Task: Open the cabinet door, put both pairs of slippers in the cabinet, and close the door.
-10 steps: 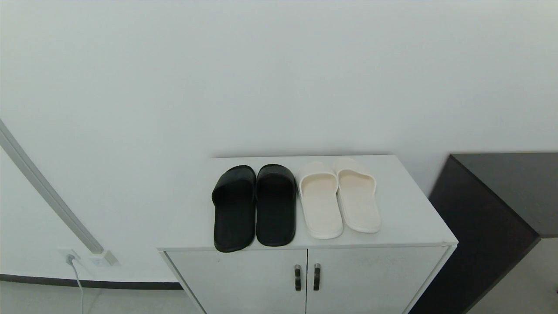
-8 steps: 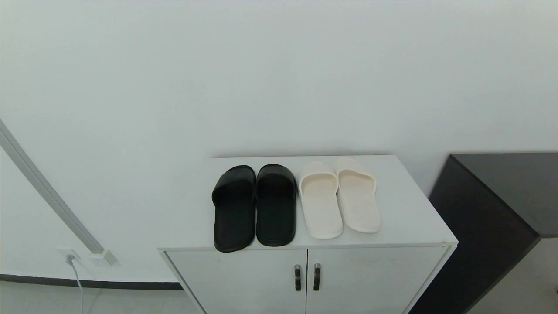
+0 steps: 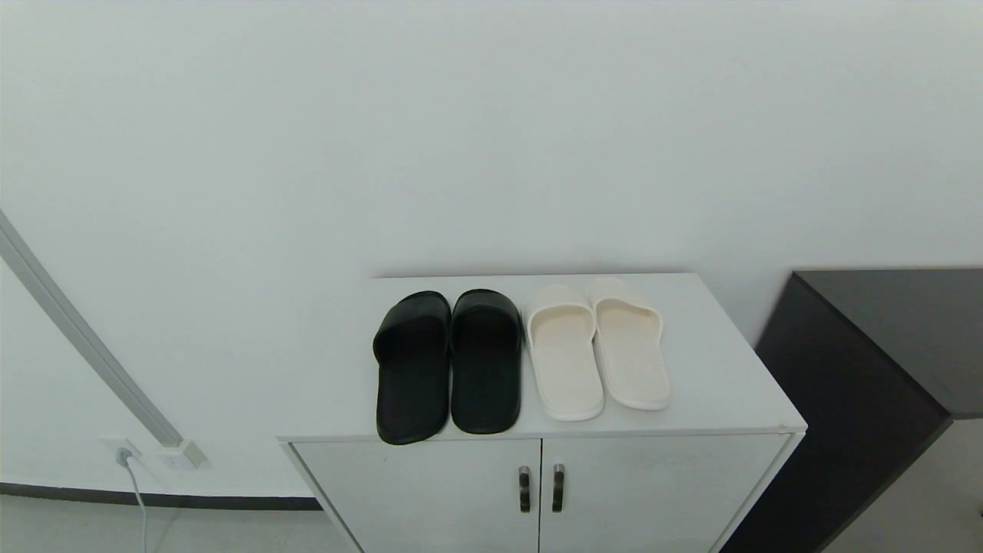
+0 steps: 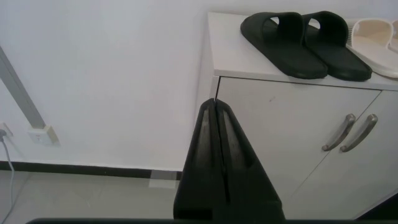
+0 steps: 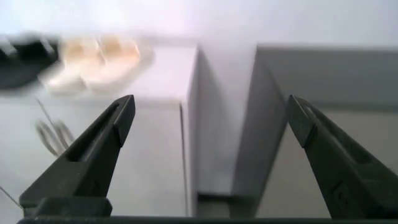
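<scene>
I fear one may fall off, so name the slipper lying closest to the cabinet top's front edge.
The leftmost black rubber slipper: its heel reaches the front edge of the white cabinet; the other three stop short.

Head view, lower centre: white cabinet (image 3: pixel 714 384), both doors (image 3: pixel 430 499) shut and their fronts fully exposed, the two handles (image 3: pixel 524 488) side by side at the middle seam. Black slippers (image 3: pixel 449 361) and white slippers (image 3: pixel 595 349) lie pair against pair across the middle of the top, with bare top to their left and right. The wall (image 3: pixel 491 153) stands directly behind. At right, a dark cabinet (image 3: pixel 845 399) stands near the white one, a gap between them. Lower left: wall socket (image 3: pixel 123 453) with cable.
</scene>
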`<state>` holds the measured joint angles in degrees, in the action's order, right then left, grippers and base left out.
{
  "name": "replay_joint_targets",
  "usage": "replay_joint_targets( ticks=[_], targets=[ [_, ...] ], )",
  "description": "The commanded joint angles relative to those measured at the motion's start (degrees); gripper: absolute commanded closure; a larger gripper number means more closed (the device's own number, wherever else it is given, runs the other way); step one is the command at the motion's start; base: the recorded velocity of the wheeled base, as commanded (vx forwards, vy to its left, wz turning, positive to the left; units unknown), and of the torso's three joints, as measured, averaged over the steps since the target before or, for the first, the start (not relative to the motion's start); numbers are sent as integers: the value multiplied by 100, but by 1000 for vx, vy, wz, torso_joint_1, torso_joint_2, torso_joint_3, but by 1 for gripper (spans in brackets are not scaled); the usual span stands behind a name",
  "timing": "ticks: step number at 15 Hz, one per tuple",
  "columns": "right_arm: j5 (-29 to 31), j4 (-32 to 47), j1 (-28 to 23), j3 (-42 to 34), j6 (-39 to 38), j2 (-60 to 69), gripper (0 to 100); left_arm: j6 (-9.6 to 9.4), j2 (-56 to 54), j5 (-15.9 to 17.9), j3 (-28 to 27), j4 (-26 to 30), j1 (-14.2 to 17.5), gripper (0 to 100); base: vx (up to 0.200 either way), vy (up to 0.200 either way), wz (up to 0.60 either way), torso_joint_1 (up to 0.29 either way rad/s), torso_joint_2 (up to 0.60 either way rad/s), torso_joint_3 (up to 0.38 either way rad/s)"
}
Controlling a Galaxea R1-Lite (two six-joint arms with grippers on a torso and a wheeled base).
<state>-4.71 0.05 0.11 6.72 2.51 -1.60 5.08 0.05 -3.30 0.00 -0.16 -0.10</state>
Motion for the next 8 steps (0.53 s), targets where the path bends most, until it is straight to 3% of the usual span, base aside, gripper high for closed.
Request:
replay_joint_targets(
  ticks=[1,4,8],
  targets=[
    [-162,522,59,1816,-638,-1484,0,1,4,-4,0,-2,1,100,0,0,0,0,0,0],
    [-874,-31,156,1411,-146,-2925,0,1,4,-4,0,-2,1,100,0,0,0,0,0,0],
    [-567,-1868,1255,1657,-488,-5149,0,1,4,-4,0,-2,1,100,0,0,0,0,0,0]
  ],
)
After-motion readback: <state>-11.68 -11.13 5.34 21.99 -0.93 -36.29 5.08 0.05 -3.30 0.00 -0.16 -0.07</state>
